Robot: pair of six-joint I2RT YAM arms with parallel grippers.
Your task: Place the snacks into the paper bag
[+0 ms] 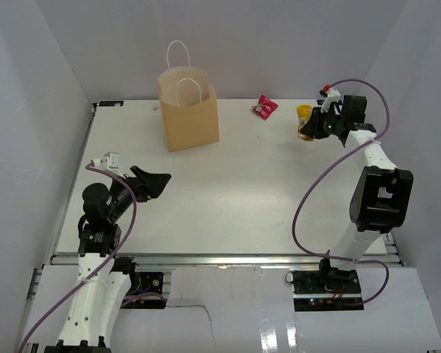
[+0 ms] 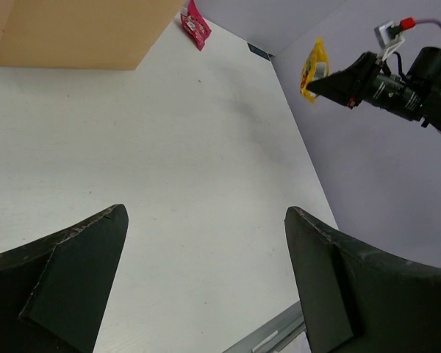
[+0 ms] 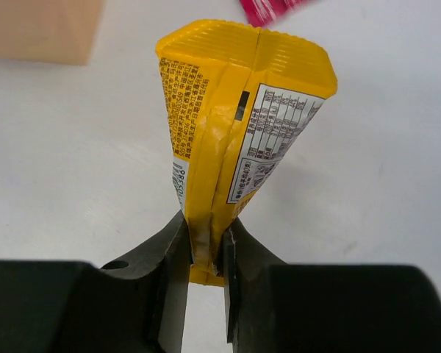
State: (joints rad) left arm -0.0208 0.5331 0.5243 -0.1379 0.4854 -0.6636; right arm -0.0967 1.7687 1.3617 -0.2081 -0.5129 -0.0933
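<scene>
Nearest the arm bases, on the left, the left gripper (image 1: 163,184) hangs over the bare white counter (image 1: 235,191) with its jaws spread wide and nothing between them. Farther out, in the far right corner, the right gripper (image 3: 203,243) is pinched tight on the bottom seam of a yellow crinkled foil snack packet (image 3: 235,110), which fans out beyond the fingertips with its printed back panel showing. From the left wrist view the packet appears raised off the counter, seen against the side wall. Just left of it a small pink-red wrapped packet (image 1: 265,107) lies on the counter. Farther left, along the back edge, the upright tan kraft paper bag (image 1: 189,110) stands with its white cord handles (image 1: 178,55) looped up.
</scene>
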